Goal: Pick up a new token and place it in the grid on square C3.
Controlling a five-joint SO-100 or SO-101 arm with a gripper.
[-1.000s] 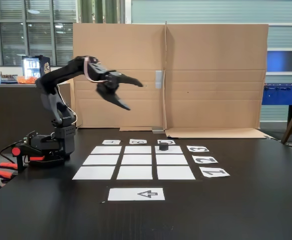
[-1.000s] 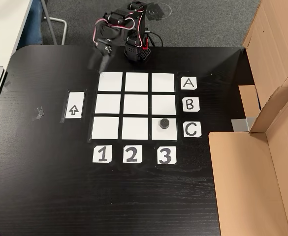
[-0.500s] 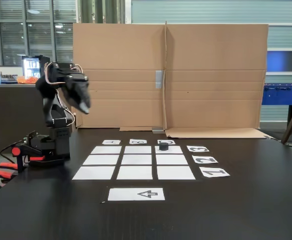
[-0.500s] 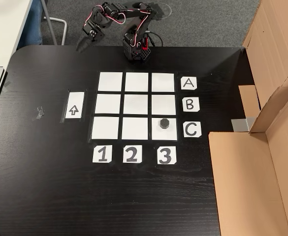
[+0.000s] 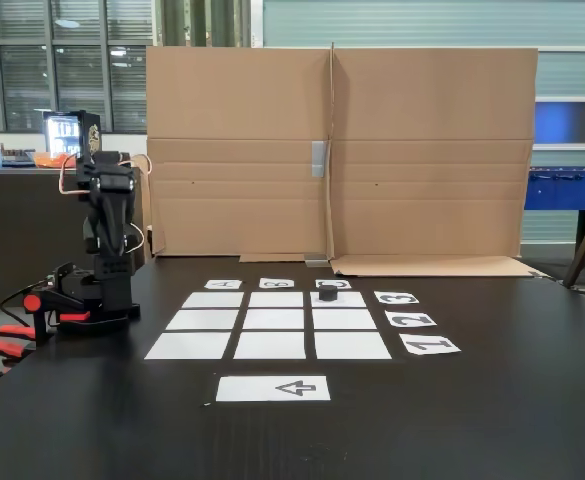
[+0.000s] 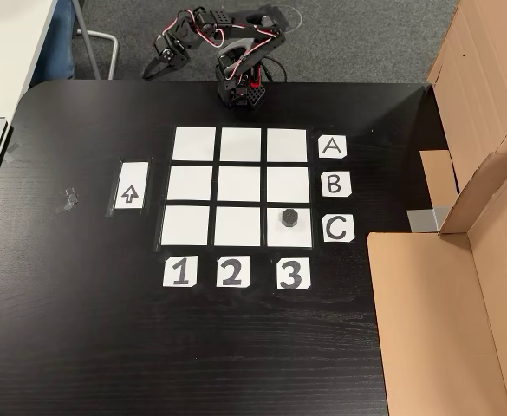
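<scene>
- In the view from above, a bit of grey tape (image 6: 68, 198) sticks to the black tabletop (image 6: 80, 329) far on the left.
- Next comes a white sheet (image 6: 130, 188) with an arrow printed on it. The arrow points toward the top of that view.
- The robot arm (image 6: 236, 52) sits at the top edge of the tabletop, folded up small. Red and white wires loop over it.
- Its claw (image 6: 153, 69) hangs out past the tabletop edge, over the grey floor. It is squeezed shut, with nothing in it. It is far from the token.
- The grid (image 6: 239, 186) is nine white paper squares in three rows.
- Below the grid are cards that read 1 (image 6: 180, 272), 2 (image 6: 231, 272) and 3 (image 6: 293, 274).
- The token (image 6: 289, 217) is a little black puck. It sits on square C3 (image 6: 301, 234), the corner square next to the 3 card and the C card.
- Right of the grid are cards that read A (image 6: 331, 147), B (image 6: 335, 184) and C (image 6: 338, 229).
- Big brown cardboard (image 6: 444, 321) stands on the right side.
- In the side view, the arm (image 5: 107, 240) stands on the left and the token (image 5: 328, 293) sits on a far paper of the grid (image 5: 270, 322).
</scene>
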